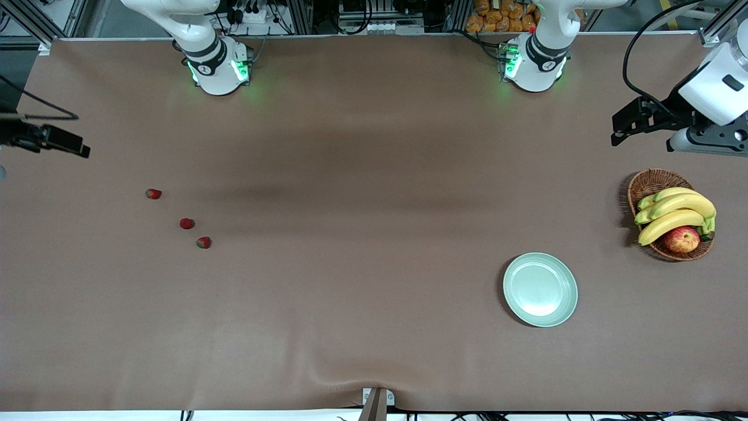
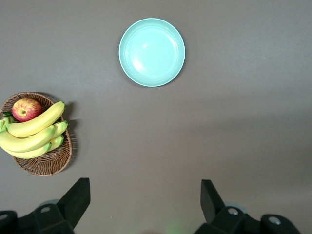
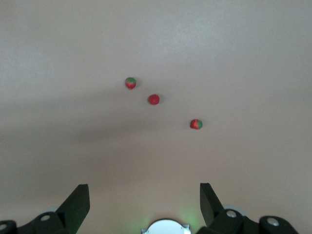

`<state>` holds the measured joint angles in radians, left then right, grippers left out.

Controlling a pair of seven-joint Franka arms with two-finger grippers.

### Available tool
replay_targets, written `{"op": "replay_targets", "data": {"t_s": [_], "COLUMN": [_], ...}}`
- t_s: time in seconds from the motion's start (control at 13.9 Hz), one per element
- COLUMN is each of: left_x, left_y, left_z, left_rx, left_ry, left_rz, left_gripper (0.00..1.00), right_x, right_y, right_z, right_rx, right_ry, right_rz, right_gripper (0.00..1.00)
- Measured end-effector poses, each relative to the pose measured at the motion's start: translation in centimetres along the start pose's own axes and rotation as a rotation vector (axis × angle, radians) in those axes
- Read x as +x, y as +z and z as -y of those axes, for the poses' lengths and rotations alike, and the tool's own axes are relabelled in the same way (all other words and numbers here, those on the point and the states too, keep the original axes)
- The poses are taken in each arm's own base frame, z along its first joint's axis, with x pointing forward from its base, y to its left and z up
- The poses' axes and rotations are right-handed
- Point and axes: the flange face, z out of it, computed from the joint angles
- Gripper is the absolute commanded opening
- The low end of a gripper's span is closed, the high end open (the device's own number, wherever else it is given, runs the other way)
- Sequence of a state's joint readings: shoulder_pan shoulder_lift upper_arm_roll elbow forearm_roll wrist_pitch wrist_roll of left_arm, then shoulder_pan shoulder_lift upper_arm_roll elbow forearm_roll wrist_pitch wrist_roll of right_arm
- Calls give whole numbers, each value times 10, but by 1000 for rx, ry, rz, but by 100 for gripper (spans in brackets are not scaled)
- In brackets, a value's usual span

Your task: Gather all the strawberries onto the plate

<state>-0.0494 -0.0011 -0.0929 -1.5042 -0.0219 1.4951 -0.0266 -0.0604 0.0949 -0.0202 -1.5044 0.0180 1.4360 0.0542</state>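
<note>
Three strawberries lie in a slanting row toward the right arm's end of the table: one (image 1: 153,193) (image 3: 196,124) farthest from the front camera, one (image 1: 187,223) (image 3: 154,99) in the middle, one (image 1: 203,242) (image 3: 130,83) nearest. The mint-green plate (image 1: 540,289) (image 2: 152,52) sits bare toward the left arm's end. My right gripper (image 1: 76,147) (image 3: 145,202) hangs open and holds nothing, high over the table's edge at the right arm's end. My left gripper (image 1: 620,130) (image 2: 145,200) hangs open and holds nothing too, above the cloth beside the basket.
A brown wicker basket (image 1: 648,181) (image 2: 46,165) holds bananas (image 1: 678,213) (image 2: 34,129) and a red-yellow apple (image 1: 682,239) (image 2: 26,109), beside the plate and a little farther from the front camera. A wide stretch of brown cloth (image 1: 362,234) separates berries and plate.
</note>
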Motion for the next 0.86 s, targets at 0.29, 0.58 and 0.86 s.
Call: {"op": "replay_targets", "data": {"t_s": [0.29, 0.58, 0.86], "left_x": [0, 1, 1], "left_y": [0, 0, 0], "left_z": [7, 7, 7], "left_rx": [1, 1, 1], "left_ry": [-12, -12, -13], "left_rz": [0, 1, 1], "left_gripper": [100, 100, 100], "right_x": [57, 97, 105], "right_y": [94, 186, 280], "right_z": [-2, -4, -4], "right_rx": [-3, -9, -10], "right_ry": [10, 16, 16], "right_rz": [35, 78, 58], "right_gripper": [100, 100, 100]}}
